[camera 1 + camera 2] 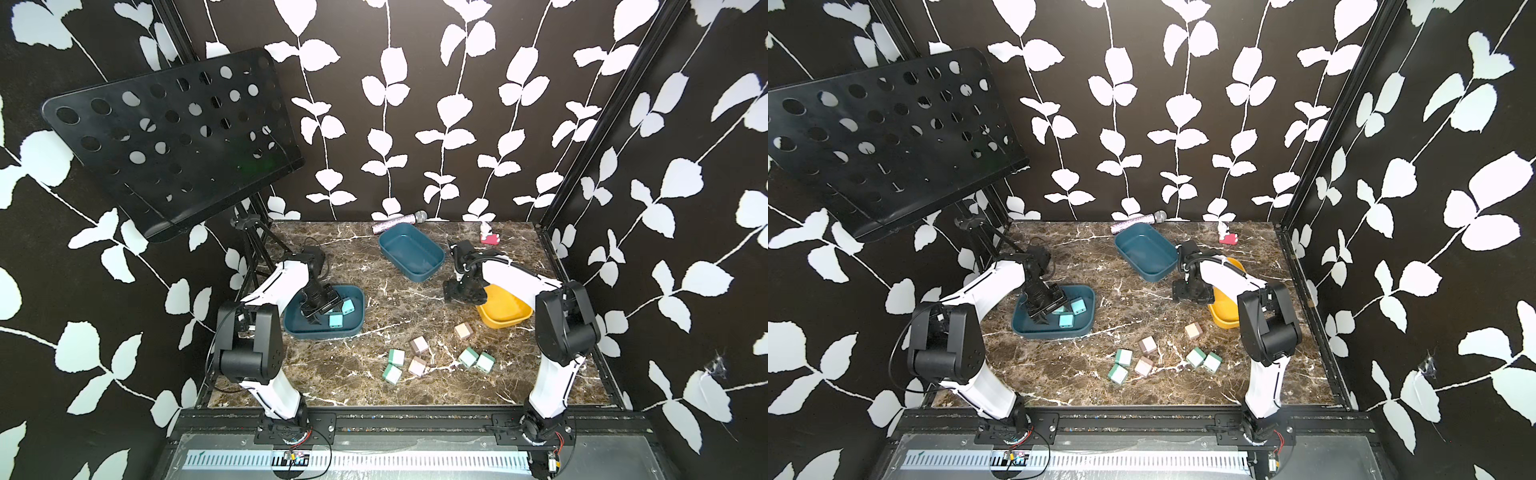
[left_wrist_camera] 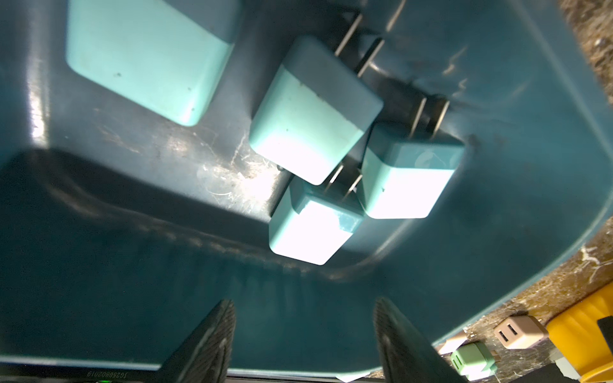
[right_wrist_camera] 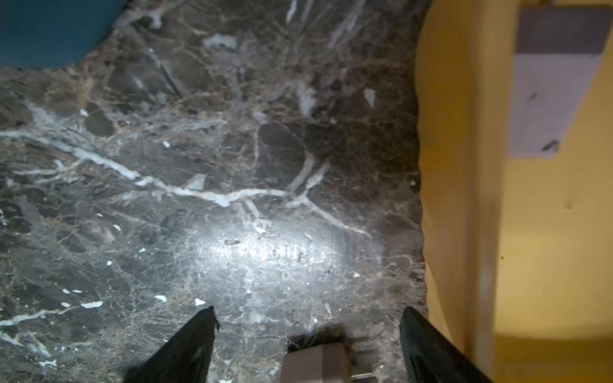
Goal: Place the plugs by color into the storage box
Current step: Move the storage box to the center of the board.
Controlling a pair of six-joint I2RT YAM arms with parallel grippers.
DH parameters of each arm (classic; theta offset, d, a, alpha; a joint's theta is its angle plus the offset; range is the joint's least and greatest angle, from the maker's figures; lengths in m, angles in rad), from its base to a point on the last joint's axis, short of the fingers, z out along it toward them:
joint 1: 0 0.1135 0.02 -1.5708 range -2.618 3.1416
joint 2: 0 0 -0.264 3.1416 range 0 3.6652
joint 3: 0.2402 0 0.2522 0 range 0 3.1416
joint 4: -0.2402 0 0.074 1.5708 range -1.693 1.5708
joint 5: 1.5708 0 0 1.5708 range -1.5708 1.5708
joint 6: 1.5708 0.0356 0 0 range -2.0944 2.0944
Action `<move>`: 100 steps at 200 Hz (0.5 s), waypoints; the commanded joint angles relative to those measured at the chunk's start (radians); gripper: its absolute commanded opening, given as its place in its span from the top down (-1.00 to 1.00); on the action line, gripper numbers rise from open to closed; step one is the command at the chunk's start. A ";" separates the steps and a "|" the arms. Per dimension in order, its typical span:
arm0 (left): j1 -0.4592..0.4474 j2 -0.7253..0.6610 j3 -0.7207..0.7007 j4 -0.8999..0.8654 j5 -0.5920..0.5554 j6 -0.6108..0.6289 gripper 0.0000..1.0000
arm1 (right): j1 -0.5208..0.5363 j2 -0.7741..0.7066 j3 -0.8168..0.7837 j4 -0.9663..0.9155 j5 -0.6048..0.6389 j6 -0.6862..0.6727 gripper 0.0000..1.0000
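Observation:
Several light blue plugs lie in the near teal storage box. My left gripper hangs open and empty inside that box, beside them. My right gripper is open over bare marble, between the far teal box and the yellow box. One pinkish beige plug lies in the yellow box. Another beige plug rests on the marble under the jaws and touches neither finger. Three beige plugs and several mint green plugs are loose at the table's front.
A microphone and a small red-and-white figure lie by the back wall. A black perforated music stand on its tripod overhangs the back left corner.

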 commanded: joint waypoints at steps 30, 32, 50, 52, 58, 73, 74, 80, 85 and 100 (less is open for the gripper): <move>-0.006 -0.003 0.005 -0.002 0.009 -0.002 -0.38 | 0.104 -0.133 -0.066 -0.045 -0.034 0.100 -0.69; -0.006 -0.002 0.006 -0.002 0.009 -0.001 -0.37 | 0.110 -0.135 -0.068 -0.050 -0.037 0.103 -0.69; -0.006 0.005 0.006 -0.003 0.012 0.003 -0.38 | 0.163 -0.156 -0.073 -0.107 -0.031 0.130 -0.71; -0.006 0.005 0.006 -0.002 0.011 0.003 -0.37 | 0.166 -0.159 -0.073 -0.112 -0.032 0.132 -0.71; -0.006 0.007 0.005 -0.002 0.011 0.005 -0.37 | 0.174 -0.171 -0.112 -0.121 -0.034 0.142 -0.71; -0.007 0.006 0.000 0.000 0.011 0.008 -0.38 | 0.181 -0.209 -0.161 -0.123 -0.043 0.181 -0.72; -0.007 0.007 0.000 0.001 0.011 0.008 -0.37 | 0.181 -0.211 -0.166 -0.122 -0.044 0.185 -0.72; -0.007 0.006 -0.001 0.001 0.011 0.008 -0.37 | 0.181 -0.230 -0.188 -0.119 -0.050 0.201 -0.72; -0.007 0.007 -0.003 0.001 0.010 0.010 -0.37 | 0.181 -0.244 -0.206 -0.114 -0.055 0.216 -0.72; -0.007 0.011 -0.004 0.001 0.011 0.013 -0.37 | 0.182 -0.265 -0.253 -0.104 -0.077 0.253 -0.72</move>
